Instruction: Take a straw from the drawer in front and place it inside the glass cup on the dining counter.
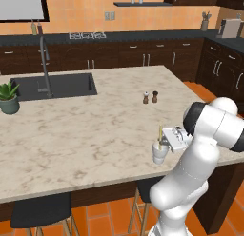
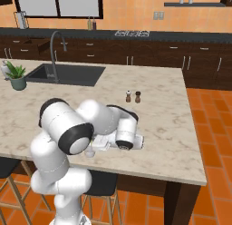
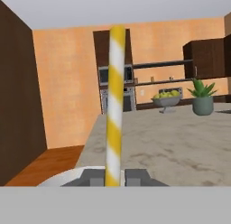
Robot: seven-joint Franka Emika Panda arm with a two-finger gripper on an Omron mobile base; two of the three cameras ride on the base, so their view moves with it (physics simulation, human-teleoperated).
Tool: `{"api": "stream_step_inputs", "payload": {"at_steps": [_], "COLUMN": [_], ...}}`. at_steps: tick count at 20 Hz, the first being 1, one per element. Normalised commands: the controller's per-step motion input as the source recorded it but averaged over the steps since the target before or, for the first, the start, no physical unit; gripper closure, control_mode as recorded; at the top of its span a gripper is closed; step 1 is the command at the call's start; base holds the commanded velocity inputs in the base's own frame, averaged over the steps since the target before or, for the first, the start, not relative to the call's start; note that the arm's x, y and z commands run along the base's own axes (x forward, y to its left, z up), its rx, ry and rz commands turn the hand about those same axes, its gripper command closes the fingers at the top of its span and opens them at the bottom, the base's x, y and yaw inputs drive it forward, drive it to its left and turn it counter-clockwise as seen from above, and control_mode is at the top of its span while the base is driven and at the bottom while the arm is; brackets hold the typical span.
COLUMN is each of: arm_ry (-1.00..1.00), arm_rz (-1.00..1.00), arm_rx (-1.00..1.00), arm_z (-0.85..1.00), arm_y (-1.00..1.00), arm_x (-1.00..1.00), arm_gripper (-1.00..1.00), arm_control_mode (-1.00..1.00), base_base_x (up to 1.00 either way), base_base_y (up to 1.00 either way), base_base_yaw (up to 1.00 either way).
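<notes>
Beige marble dining counter point(image 1: 71, 130) spreads out under the arm, and the gripper point(image 1: 164, 141) sits clamped tight on the straw point(image 3: 114, 105), which stands upright between the fingers point(image 3: 92, 178) with the glass cup point(image 1: 159, 154) right beneath them. Judging the step: keep the straw vertical, centre it over the rim, lower gently, then let go

End effector point(image 3: 115, 177) closed, arm bent low.
</notes>
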Motion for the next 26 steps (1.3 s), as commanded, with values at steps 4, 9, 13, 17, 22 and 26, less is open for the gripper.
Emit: {"api": "stream_step_inputs", "payload": {"at_steps": [4,9,13,17,22,26], "arm_ry": [0.02,0.02,0.03,0.00,0.00,0.00], "arm_rz": [0.00,0.00,0.00,0.00,-0.01,-0.04], "arm_rx": [0.00,0.00,0.00,0.01,0.01,0.00], "arm_z": [-0.05,0.02,0.33,0.71,0.74,0.55], "arm_y": [0.00,0.02,0.00,0.00,0.00,0.09], "arm_x": [0.00,0.00,0.00,-0.12,-0.37,-0.70], "arm_gripper": [-1.00,-1.00,-1.00,-1.00,-1.00,-1.00], "arm_control_mode": [-1.00,-1.00,-1.00,-1.00,-1.00,-1.00], "base_base_x": [0.00,0.00,0.00,0.00,0.00,0.00], "base_base_y": [0.00,0.00,0.00,0.00,0.00,0.00], "base_base_yaw": [0.00,0.00,0.00,0.00,0.00,0.00]}}
